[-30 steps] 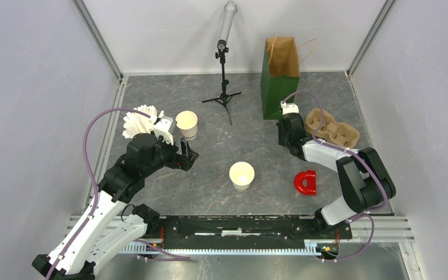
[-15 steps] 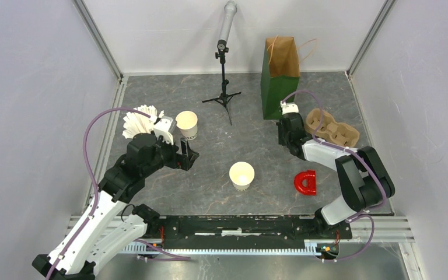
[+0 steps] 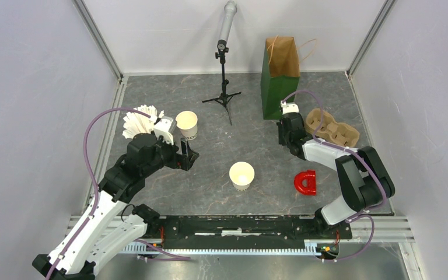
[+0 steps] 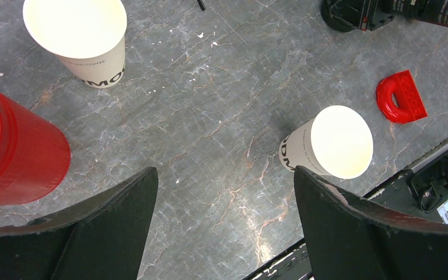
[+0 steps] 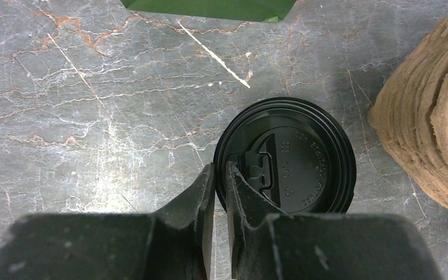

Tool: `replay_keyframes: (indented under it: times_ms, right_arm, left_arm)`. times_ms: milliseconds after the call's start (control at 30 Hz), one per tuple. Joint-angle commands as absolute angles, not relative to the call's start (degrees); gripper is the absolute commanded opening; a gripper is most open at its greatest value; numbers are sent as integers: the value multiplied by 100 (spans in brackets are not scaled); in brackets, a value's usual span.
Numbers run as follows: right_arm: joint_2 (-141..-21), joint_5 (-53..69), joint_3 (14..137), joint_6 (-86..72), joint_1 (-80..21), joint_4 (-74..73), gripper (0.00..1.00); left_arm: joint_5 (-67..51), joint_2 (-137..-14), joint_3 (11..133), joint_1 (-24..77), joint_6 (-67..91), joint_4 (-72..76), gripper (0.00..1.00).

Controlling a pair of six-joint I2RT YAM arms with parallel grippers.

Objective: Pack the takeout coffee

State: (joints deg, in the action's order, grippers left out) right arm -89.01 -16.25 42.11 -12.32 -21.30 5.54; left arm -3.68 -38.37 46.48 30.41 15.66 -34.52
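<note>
Lying on the grey marbled bench (image 3: 251, 131) at the right, just before the foot of the green bag (image 3: 279, 81), a loose round black lid shows in the right wrist view, seen from above with no cup under it, and in the top view the right arm covers it. Right claw (image 5: 219, 175): jaws drawn in to a thin slit that sits across the lid's near-left rim, one finger outside the rim, the other over the lid, closed on that rim. Carrier (image 5: 437, 116): brown moulded cardboard, just right of the lid, not touching it; in the top view it lies beside the right arm's wrist. Bag: upright, mouth open, brown inside, handles showing at the top, near the back wall. Left claw (image 4: 224, 227): jaws spread wide, nothing between them, poised above bare bench at the left. Red cup (image 4: 20, 157): filled with white sticks (image 3: 137, 123), at the far left beside the left arm. Open paper cup (image 3: 186, 124): cream, lidless, dark lettering on its side, just right of the red cup. Second open cup (image 3: 242, 175): same kind, upright near the bench's middle, apart from both claws. Red plastic piece (image 3: 305, 182): small, arch-shaped, flat on the bench, right of the second cup. Tripod (image 3: 224, 96): black, at the back centre, carrying a grey cylinder (image 3: 228, 20).
</note>
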Motion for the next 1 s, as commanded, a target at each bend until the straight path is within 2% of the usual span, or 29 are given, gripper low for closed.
replay_keyframes:
  times_ms: [0, 267, 500, 600, 967]
  right_arm:
    - [-8921, -1554, 4351, -1233, -2106, 712, 18]
    - [-8956, -1508, 4342, -1230, -2103, 703, 18]
    - [-8915, -1529, 4320, -1214, -2100, 712, 8]
    - [-8863, -1482, 4291, -1219, -2101, 737, 0]
    - [-8361, -989, 3945, -1529, -1995, 913, 0]
  left_arm:
    - [-400, -3823, 4643, 3059, 1668, -3217, 92]
    - [-393, -3828, 4643, 3060, 1669, -3223, 92]
    - [-378, -3816, 4641, 3059, 1668, -3226, 92]
    - [-380, -3828, 4641, 3059, 1667, -3226, 92]
    - [-445, -3835, 4651, 3065, 1666, -3219, 92]
